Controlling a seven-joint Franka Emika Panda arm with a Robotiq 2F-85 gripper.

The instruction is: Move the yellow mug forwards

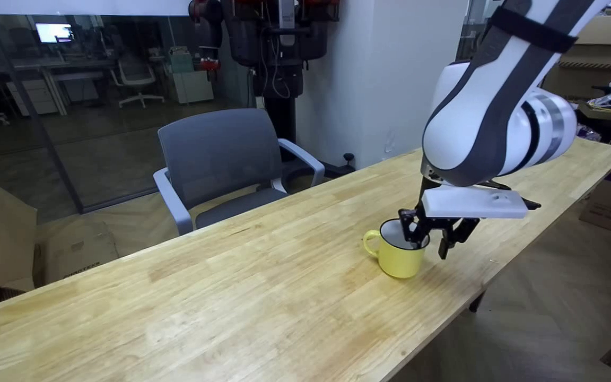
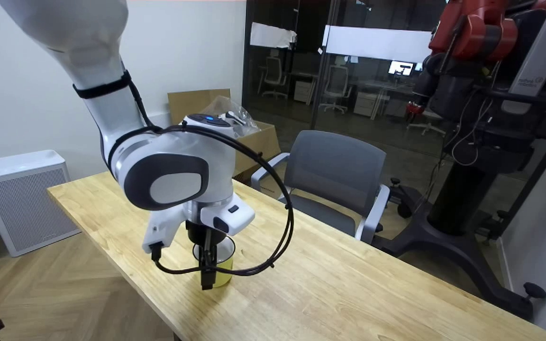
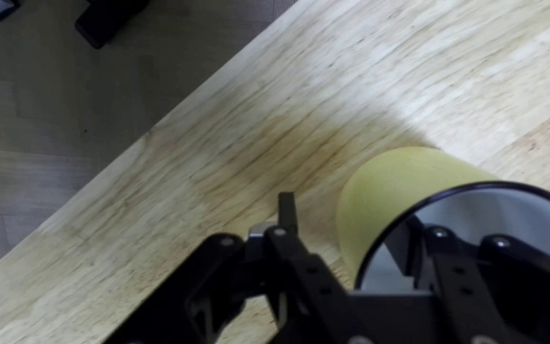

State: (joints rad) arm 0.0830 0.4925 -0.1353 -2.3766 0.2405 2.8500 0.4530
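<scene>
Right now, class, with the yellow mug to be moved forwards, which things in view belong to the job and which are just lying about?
Belongs to the job:
yellow mug
pincer, open, astride the mug's wall
wooden table under the mug

Just about:
grey chair
cardboard boxes
white grilled unit
red-and-black robot

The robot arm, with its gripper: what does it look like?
The arm is white, rounded, with dark grey panels, a black strap and looping black cables; a dark disc bears a blue spot. The gripper is black, with two slim jointed fingers and screw heads.
</scene>
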